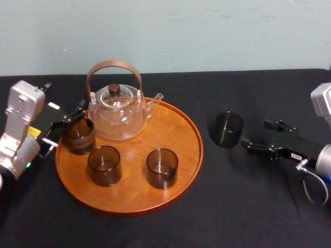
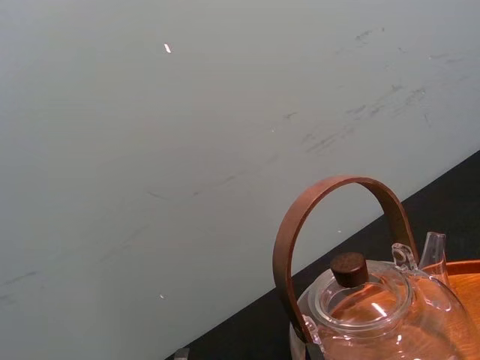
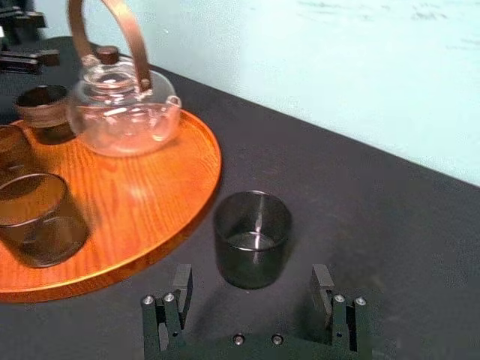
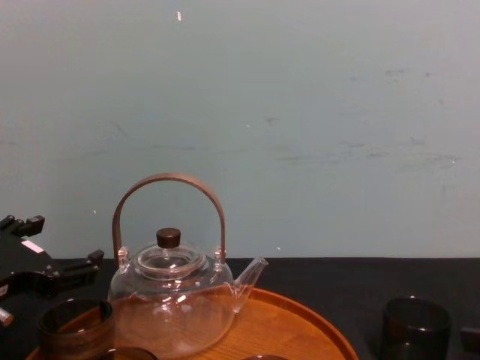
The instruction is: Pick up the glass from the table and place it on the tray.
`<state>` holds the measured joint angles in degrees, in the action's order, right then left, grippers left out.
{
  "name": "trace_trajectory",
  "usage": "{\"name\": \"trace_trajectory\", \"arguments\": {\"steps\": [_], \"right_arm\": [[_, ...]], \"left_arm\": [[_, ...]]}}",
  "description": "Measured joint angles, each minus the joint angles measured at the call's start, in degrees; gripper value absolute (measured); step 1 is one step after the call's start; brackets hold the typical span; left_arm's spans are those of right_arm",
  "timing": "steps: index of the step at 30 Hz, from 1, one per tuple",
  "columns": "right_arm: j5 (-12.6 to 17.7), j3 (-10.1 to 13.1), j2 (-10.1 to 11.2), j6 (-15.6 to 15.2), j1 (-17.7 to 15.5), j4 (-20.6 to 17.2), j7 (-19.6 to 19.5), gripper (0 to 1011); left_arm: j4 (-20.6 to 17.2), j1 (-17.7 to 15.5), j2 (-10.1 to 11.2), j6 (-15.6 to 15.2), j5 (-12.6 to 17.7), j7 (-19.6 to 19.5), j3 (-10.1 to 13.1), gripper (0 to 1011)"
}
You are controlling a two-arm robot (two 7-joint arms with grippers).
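Right tool (image 1: 258, 137) wide open, just short of glass (image 1: 228, 129) on counter (image 1: 232, 206): approach step. Next: straddle glass, close, lift to tray (image 1: 199, 150). Left tool (image 1: 66, 125) at tray's left rim, state unclear.

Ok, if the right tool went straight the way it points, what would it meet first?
Probably the glass on the table, which stands just ahead of the open right tool, roughly centred between its fingers.

The right arm (image 1: 310, 152) is stretching in low from the right side. Its right gripper (image 1: 255, 135) is pointing left, with both fingers (image 3: 180, 289) spread wide apart. The left arm (image 1: 18, 129) is bending in from the left side. The left gripper (image 1: 67, 124) is holding its fingers apart too.
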<state>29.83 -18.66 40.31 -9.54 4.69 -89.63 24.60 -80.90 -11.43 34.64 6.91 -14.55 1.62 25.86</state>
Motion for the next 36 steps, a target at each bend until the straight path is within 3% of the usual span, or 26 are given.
{"name": "trace_trajectory", "arguments": {"steps": [7, 13, 36], "right_arm": [[-0.5, 0.3, -1.7, -2.7, 1.0, 1.6, -0.6, 1002], [-1.6, -0.8, -3.3, -4.1, 3.2, 3.9, 0.0, 1002], [-6.1, -5.1, -8.6, -4.6, 11.3, 12.0, 2.6, 1002]], "left_arm": [[0.0, 0.0, 0.0, 0.0, 0.0, 0.0, 0.0, 1001], [0.0, 0.0, 0.0, 0.0, 0.0, 0.0, 0.0, 1001], [0.0, 0.0, 0.0, 0.0, 0.0, 0.0, 0.0, 1001]]}}
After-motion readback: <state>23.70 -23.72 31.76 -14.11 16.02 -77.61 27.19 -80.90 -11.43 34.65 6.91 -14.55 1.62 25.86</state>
